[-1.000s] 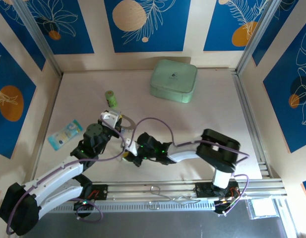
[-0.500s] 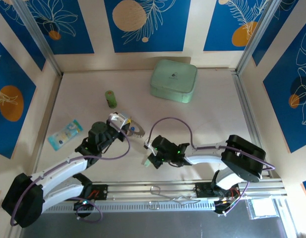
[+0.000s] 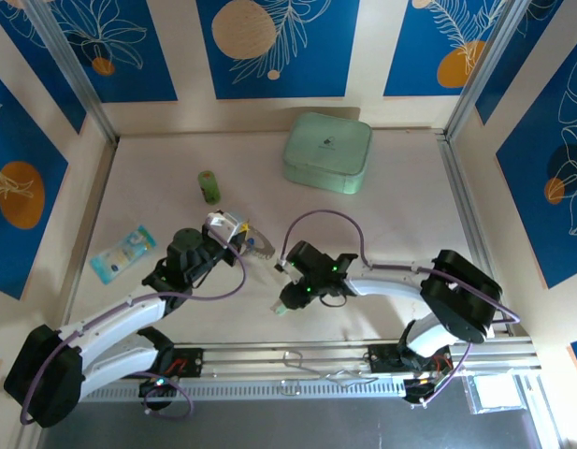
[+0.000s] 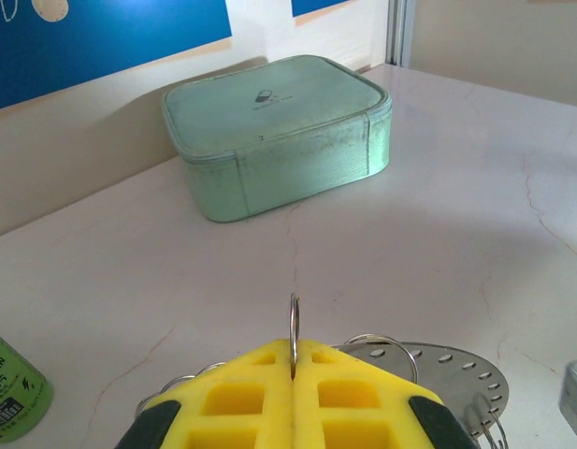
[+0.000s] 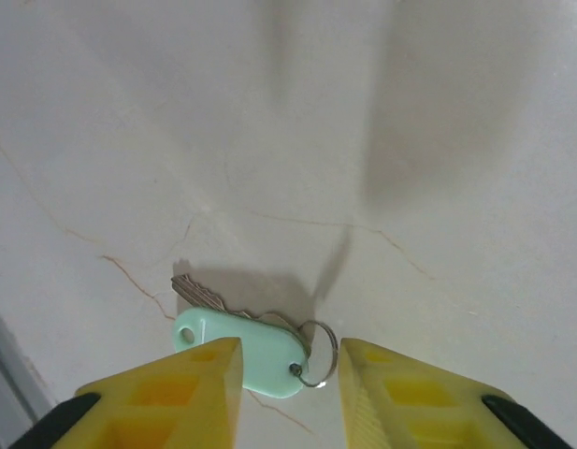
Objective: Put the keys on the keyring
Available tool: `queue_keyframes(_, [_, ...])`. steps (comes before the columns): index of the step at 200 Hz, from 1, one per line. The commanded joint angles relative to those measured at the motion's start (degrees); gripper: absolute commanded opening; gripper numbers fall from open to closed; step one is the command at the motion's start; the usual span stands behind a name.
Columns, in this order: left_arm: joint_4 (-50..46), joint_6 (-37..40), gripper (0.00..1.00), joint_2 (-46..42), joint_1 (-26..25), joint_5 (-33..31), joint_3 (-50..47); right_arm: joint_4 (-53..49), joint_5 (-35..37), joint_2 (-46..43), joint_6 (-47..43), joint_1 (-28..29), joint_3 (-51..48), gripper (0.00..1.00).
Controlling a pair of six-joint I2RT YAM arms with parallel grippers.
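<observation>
**Left grip on keyring; one key loose under right gripper**

Left gripper [image 3: 238,236], left of the tabletop's [image 3: 391,224] middle, nearer the near edge than the far one. Wrist view: left gripper [image 4: 294,360] has its yellow fingers pressed together, pinching a thin wire loop of the keyring [image 4: 428,363] edge-on. The rest of the keyring [image 3: 257,246] shows as a flat silvery plate with holes along its rim and small loops hung from it, lying to the right of the fingertips. Cannot tell whether the plate rests on the surface.

Right gripper [image 3: 287,304] close to the near edge, about mid-width, pointing down. Wrist view: right gripper [image 5: 288,360] has its fingers spread. Between and just beyond the tips one key [image 5: 206,296] lies flat on the tabletop, with a pale mint tag [image 5: 241,344] and a small ring [image 5: 321,354] attached. Neither finger touches it.

Mint-green case [image 3: 327,152] toward the far edge, right of middle. Green cylinder [image 3: 209,186] upright, left of the case, well apart from it. Blue packet [image 3: 122,253] by the left edge.
</observation>
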Motion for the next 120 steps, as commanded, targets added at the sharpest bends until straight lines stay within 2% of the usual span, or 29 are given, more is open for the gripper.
queue_keyframes(1, [2.6, 1.0, 0.00, -0.5, -0.1, 1.7, 2.7, -6.5, -5.5, 1.0, -1.2, -2.9, 2.6, 0.37])
queue_keyframes(39, [2.2, 1.2, 0.00, -0.6, -0.1, 2.5, 2.9, -14.6, -9.0, 3.9, -3.8, -5.6, 8.6, 0.40])
queue_keyframes(79, [1.9, 1.2, 0.00, -0.6, -0.1, 2.8, 2.9, -23.1, -10.7, 8.2, 0.6, -6.3, 14.1, 0.40])
queue_keyframes(120, [1.8, 1.2, 0.00, -0.7, -0.1, 3.0, 2.7, -24.6, -12.2, 12.3, 5.4, -6.3, 16.1, 0.39])
